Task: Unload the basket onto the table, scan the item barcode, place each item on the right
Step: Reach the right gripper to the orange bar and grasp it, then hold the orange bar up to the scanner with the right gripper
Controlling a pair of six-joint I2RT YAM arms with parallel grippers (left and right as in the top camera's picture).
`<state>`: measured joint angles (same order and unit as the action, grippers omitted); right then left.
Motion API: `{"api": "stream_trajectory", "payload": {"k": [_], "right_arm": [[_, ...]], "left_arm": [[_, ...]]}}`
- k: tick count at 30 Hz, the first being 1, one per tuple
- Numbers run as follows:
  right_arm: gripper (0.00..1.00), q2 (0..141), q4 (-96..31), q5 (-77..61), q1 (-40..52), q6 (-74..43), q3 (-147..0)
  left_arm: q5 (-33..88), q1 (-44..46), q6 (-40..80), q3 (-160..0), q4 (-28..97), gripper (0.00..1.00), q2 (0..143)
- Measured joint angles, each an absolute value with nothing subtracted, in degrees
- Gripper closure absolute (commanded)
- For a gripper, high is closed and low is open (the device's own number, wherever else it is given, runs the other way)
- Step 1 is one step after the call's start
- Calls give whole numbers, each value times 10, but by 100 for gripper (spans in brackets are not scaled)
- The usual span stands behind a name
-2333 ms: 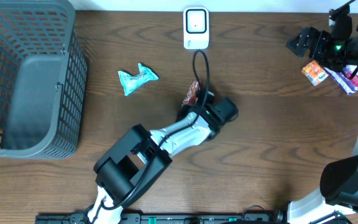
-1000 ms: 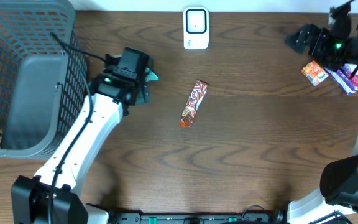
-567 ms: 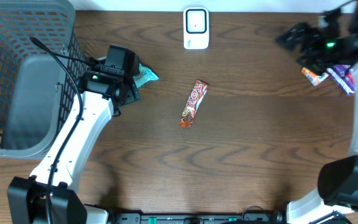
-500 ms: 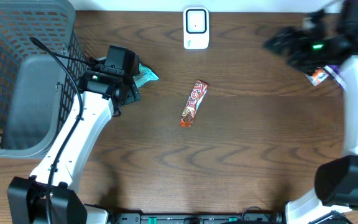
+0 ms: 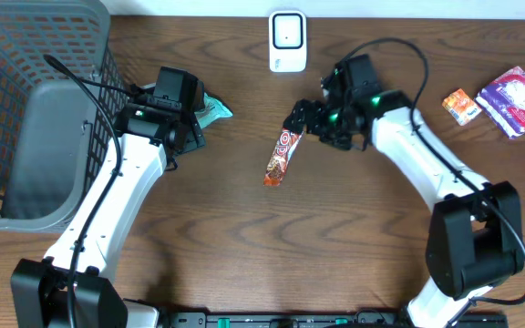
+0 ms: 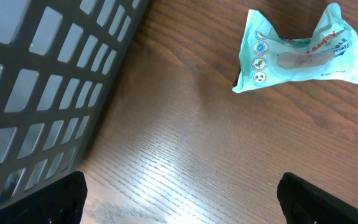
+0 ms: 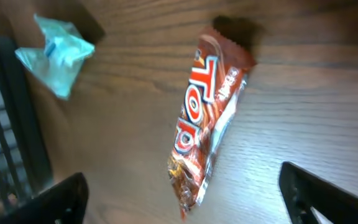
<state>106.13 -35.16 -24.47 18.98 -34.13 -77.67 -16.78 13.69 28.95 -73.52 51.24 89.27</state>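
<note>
The right gripper (image 5: 306, 119), jaws wide and empty, hangs over the red candy bar (image 5: 283, 157) lying on the worktop (image 5: 354, 228) near the barcode scanner (image 5: 287, 41), and should straddle its narrow width before closing.

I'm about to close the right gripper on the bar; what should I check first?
1. Right gripper open: ok.
2. Bar lies between its fingers in the wrist view: ok.
3. Fingers low enough to grip: not yet.
4. Bar lies free of other items: ok.
5. Barcode location: cannot tell, only the logo side shows.
6. Left gripper out of the way, open near the packet: ok.
</note>
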Motion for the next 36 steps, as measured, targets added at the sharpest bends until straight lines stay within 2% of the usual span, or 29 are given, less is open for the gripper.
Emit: {"api": "stream_trajectory", "payload": {"k": [7, 11, 13, 14, 17, 18, 20, 28, 32, 36], "right_arm": [[16, 1069, -230, -240, 234, -441, -690], [16, 1097, -208, -222, 256, -481, -676], [20, 1120, -197, -211, 266, -495, -676], [25, 1122, -187, -213, 266, -498, -677], [66, 1134, -172, -212, 266, -507, -681], [83, 1140, -168, -210, 266, -508, -683], [99, 1152, -165, -213, 265, -512, -684], [99, 1163, -173, -232, 249, -505, -698], [99, 1185, -171, -265, 203, -489, -754], [99, 1187, -74, -291, 157, -483, -810]], "left_arm": [[-168, 137, 289, -735, 512, 2, 893], [-168, 137, 289, -735, 512, 2, 893], [-168, 137, 289, -735, 512, 2, 893], [-168, 137, 289, -735, 513, 2, 893], [-168, 137, 289, -735, 512, 2, 893], [-168, 137, 289, -735, 512, 2, 893], [-168, 137, 289, -735, 512, 2, 893], [-168, 137, 289, -735, 512, 2, 893], [-168, 137, 289, -735, 512, 2, 893], [-168, 137, 289, -735, 512, 2, 893]]}}
